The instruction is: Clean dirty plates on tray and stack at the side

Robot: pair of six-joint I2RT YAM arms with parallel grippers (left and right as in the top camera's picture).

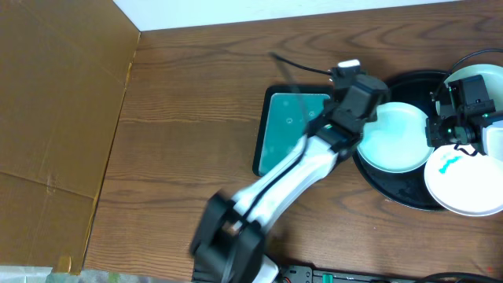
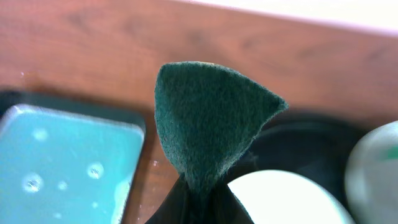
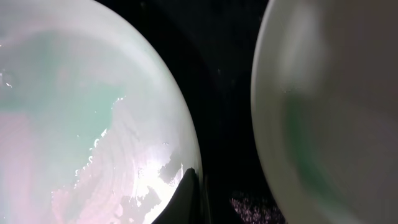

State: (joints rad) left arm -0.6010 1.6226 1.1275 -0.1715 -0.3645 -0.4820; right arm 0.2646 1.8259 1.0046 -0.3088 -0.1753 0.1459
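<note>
The black round tray (image 1: pixel 397 191) sits at the right. One wet white plate (image 1: pixel 397 141) lies in it. A second plate (image 1: pixel 464 181) with a turquoise smear overlaps the tray's front right rim. A third plate (image 1: pixel 483 75) at the back right is partly hidden by my right arm. My left gripper (image 1: pixel 360 98) is shut on a dark green scouring pad (image 2: pixel 208 118), at the left edge of the wet plate (image 2: pixel 280 199). My right gripper (image 1: pixel 442 130) is at that plate's right rim, its fingers (image 3: pixel 196 199) closed on the rim of the wet plate (image 3: pixel 74 124).
A small rectangular teal tray (image 1: pixel 295 130) with water drops lies left of the black tray, under my left arm. A brown cardboard sheet (image 1: pixel 55 102) covers the table's left side. Cables run along the front edge (image 1: pixel 330 273).
</note>
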